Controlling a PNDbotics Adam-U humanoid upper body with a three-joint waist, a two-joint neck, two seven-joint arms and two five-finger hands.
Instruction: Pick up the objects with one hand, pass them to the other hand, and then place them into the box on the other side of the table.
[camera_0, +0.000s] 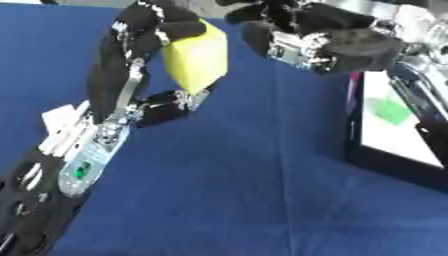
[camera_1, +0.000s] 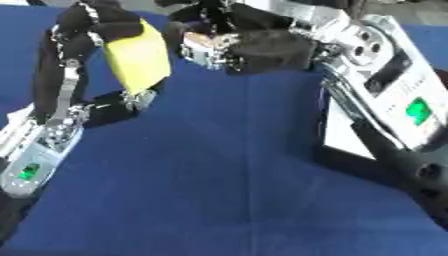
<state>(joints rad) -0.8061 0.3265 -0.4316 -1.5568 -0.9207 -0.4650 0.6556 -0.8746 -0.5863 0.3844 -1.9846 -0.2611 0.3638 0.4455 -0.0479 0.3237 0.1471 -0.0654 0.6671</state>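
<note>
Left eye view
Hands: two in sight, both up near the top edge, over the blue tablecloth (camera_0: 254, 190).
Left hand (camera_0: 131, 65): raised from the lower left, fingers curled over the top of a yellow block (camera_0: 198, 59), thumb pressed under its lower corner. Gripping it, clear of the cloth.
Yellow block: one only, tilted, held in the air, well above the table.
Right hand (camera_0: 337, 42): coming in from the upper right, fingers bent and reaching toward the block, just beside it; touching or not, cannot tell. Nothing held.
Box (camera_0: 385, 160): one, dark rim, pale floor, at the right edge of the table. One small green thing (camera_0: 391, 111) lying inside.
White scrap (camera_0: 59, 116): one, behind the left forearm, on the cloth.

Right eye view
Left hand (camera_1: 83, 55): same grip, fingers hooked over the block's top edge, thumb beneath.
Yellow block (camera_1: 138, 55): one broad flat face showing, slanted.
Right hand (camera_1: 249, 42): bent fingers close to the block's upper right corner, a sliver of blue between.
Box (camera_1: 346, 142): mostly hidden behind the right forearm, only a strip of pale floor and dark wall showing.
</note>
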